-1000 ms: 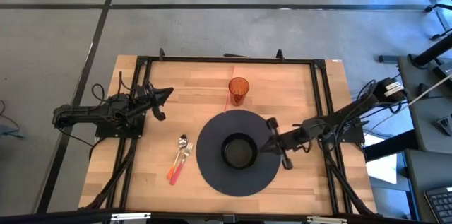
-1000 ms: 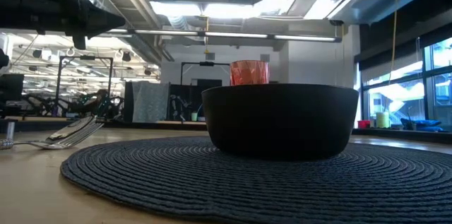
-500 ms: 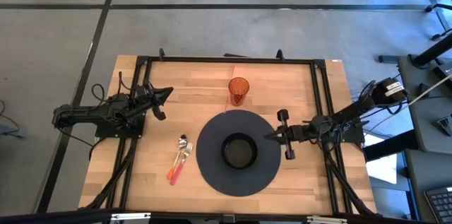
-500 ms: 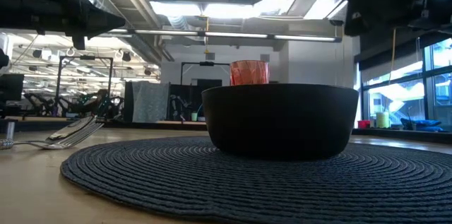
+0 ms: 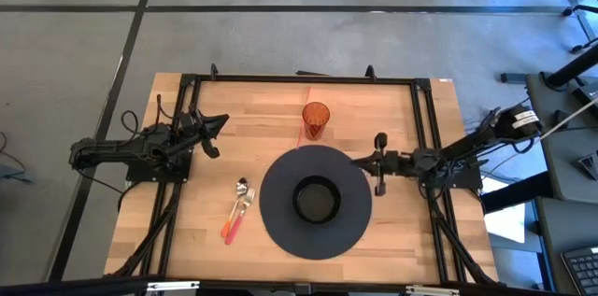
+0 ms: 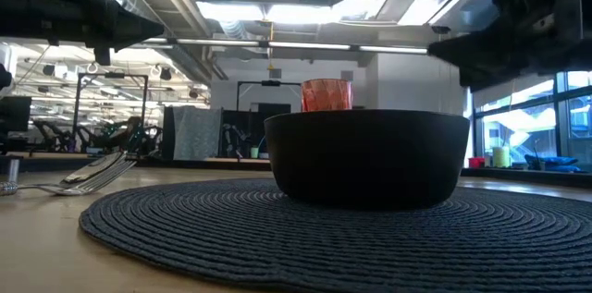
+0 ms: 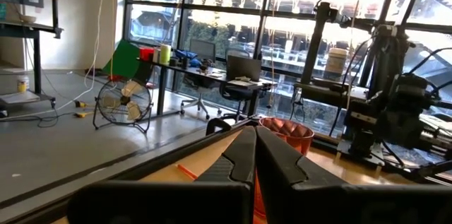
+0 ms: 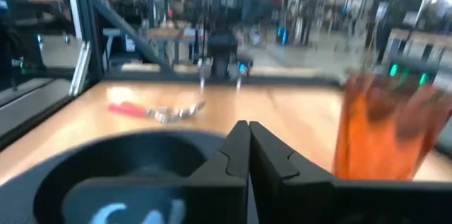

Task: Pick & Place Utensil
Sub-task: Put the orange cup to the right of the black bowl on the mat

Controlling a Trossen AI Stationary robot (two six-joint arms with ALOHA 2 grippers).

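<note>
A spoon and a pink-handled fork [image 5: 238, 210] lie flat side by side on the wooden table, left of the round dark placemat [image 5: 280, 226]. They also show in the right wrist view [image 8: 159, 111]. A black bowl [image 5: 316, 200] stands on the middle of the mat. My right gripper [image 5: 357, 159] is shut and holds nothing; it hovers level over the mat's right far rim, pointing toward the table's left. My left gripper [image 5: 220, 123] waits shut and holding nothing above the table's left side, far of the utensils.
An orange cup [image 5: 315, 119] stands upright on the table just beyond the mat's far edge, also seen as the cup [image 8: 385, 132] in the right wrist view. A black frame [image 5: 299, 79] runs around the tabletop. Bare wood lies near the utensils and at the table's far left.
My right gripper has pulled away from the bowl's right side, swinging toward the table's far edge and drawing back toward the right edge. It has sunk lower and tipped to level, staying shut. The bowl, cup and utensils have kept still.
</note>
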